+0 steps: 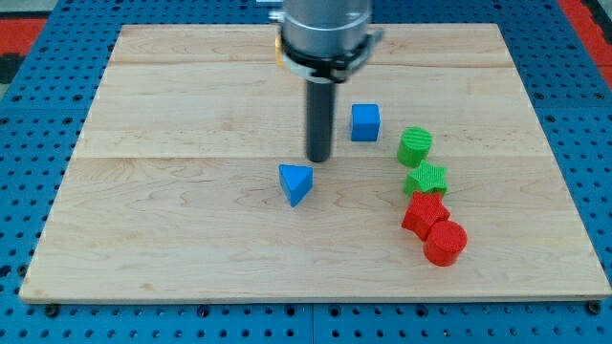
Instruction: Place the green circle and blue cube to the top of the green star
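The green circle (415, 146) lies right of centre on the wooden board (191, 229). The green star (426, 180) sits just below it, touching or nearly touching. The blue cube (364, 122) stands up and to the left of the green circle, a small gap apart. My tip (317, 158) is in motion over the board to the left of the blue cube and slightly lower, just above the blue triangle (295, 182).
A red star (424, 212) and a red circle (445, 242) lie in a line below the green star. A yellow block (278, 51) peeks out behind the arm's body near the view's top. Blue pegboard surrounds the board.
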You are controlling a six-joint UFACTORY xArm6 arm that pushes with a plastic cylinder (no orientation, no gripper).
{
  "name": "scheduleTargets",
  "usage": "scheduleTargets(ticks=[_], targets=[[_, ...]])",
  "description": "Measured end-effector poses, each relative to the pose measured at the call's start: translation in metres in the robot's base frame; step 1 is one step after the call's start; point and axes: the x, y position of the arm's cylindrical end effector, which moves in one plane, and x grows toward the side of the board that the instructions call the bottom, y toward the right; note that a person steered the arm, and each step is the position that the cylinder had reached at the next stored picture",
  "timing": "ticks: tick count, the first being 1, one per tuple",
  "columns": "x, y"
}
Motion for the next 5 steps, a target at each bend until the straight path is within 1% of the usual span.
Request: scheduleTargets(ticks=[1, 2, 3, 4, 5], targets=[[-0.038, -0.014], [-0.058, 0.001], [-0.058, 0.053], [-0.058, 0.092], [-0.057, 0.093]])
